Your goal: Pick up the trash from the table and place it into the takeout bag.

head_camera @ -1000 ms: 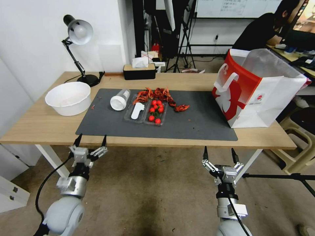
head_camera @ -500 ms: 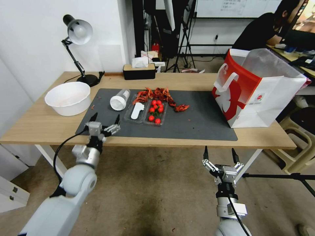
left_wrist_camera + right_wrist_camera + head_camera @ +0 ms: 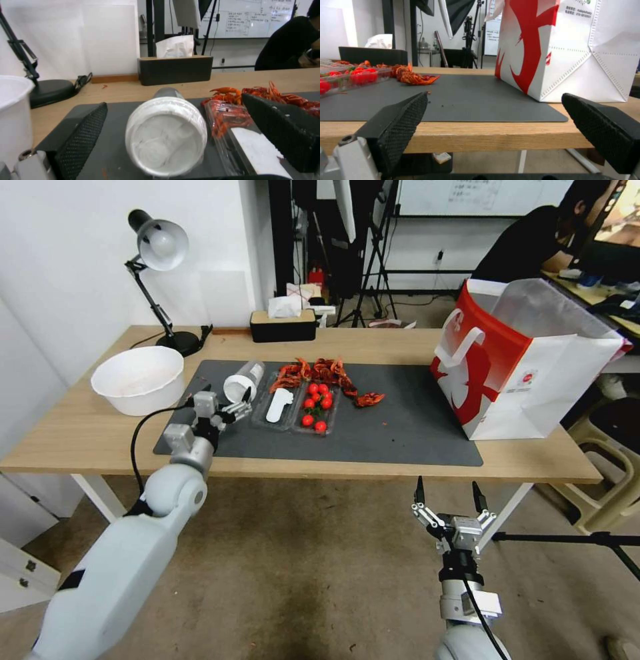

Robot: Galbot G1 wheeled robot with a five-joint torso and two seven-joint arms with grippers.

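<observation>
A clear white-lidded cup lies on its side on the dark grey mat, lid towards me. My left gripper hovers open over the mat's left part, its fingers flanking the lid end of the cup. Beside the cup sit a clear tray of red tomatoes and a heap of red crayfish shells. The red and white takeout bag stands open on the table's right end. Below the table's front edge, my right gripper hangs open and holds nothing.
A white bowl stands left of the mat, close to my left arm. A desk lamp and a black tissue box are along the far edge. Bare mat lies between the tray and the takeout bag.
My left arm has risen from below the table's front edge and reached forward over the mat up to the cup's lid. The right arm has stayed put.
</observation>
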